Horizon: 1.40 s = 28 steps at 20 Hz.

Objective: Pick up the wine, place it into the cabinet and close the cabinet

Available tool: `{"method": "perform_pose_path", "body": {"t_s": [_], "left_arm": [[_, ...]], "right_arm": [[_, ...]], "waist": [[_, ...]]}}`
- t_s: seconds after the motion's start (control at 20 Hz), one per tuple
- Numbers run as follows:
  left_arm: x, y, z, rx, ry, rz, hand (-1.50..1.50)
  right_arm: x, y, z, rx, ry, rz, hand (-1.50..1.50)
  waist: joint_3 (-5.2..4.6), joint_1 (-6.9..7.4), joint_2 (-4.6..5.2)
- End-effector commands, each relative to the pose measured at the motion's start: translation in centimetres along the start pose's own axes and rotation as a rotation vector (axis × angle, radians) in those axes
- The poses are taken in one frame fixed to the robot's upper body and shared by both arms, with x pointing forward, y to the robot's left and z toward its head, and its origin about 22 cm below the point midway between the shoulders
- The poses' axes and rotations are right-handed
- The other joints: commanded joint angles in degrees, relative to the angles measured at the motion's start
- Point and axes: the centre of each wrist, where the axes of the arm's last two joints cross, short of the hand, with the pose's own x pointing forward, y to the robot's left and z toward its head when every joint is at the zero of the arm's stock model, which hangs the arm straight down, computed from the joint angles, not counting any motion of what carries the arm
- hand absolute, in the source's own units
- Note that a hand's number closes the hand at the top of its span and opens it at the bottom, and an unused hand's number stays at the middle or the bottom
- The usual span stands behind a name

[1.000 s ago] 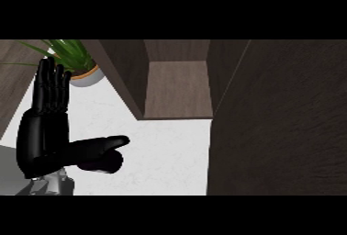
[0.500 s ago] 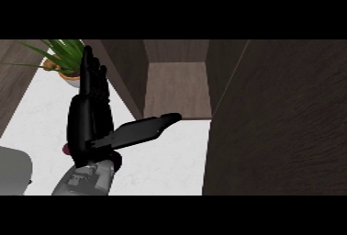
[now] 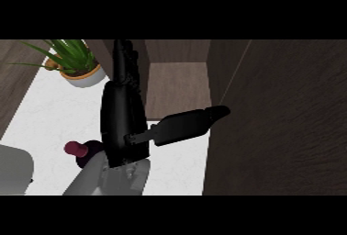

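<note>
**Wine mostly hidden behind the forearm**

Left hand point(image 3: 125, 114) open, fingers straight up toward the cabinet point(image 3: 177, 87), thumb out sideways, holding nothing. Wine point(image 3: 76, 148) on the table point(image 3: 47, 114), only its dark red top showing. Potted plant point(image 3: 75, 64) behind.

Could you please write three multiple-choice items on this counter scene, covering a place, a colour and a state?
1. Where does the potted plant stand?
A. the counter's far left
B. inside the cabinet
C. by the near right edge

2. What colour is the cap of the wine bottle?
A. green
B. dark red
C. yellow

3. How is the robot hand in view?
A. curled round the bottle
B. fist closed on nothing
C. open, fingers straight, thumb out

Key: 1 A, the plant sits at upper left beside the open cabinet. 2 B, the cap peeking out left of the forearm is dark red. 3 C, its fingers point straight away and its thumb sticks out to the right.
</note>
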Motion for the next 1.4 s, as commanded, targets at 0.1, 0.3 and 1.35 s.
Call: {"method": "perform_pose_path", "body": {"t_s": [0.1,0.3,1.35], "left_arm": [[2.1,-2.2,0.3,0.034,0.008,0.036,-1.50],[2.2,-2.1,1.3,0.066,0.015,0.033,-1.50],[4.0,2.2,3.4,0.210,0.015,-0.061,-1.50]], "right_arm": [[4.3,0.7,1.7,-0.004,-0.037,0.015,-1.50],[4.7,1.2,2.3,-0.008,-0.025,0.002,-1.50],[5.1,1.6,1.9,-0.009,-0.020,0.014,-1.50]], "waist": [[-0.01,-0.03,0.04],[0.01,0.06,-0.20],[-0.03,0.82,-0.26]]}}
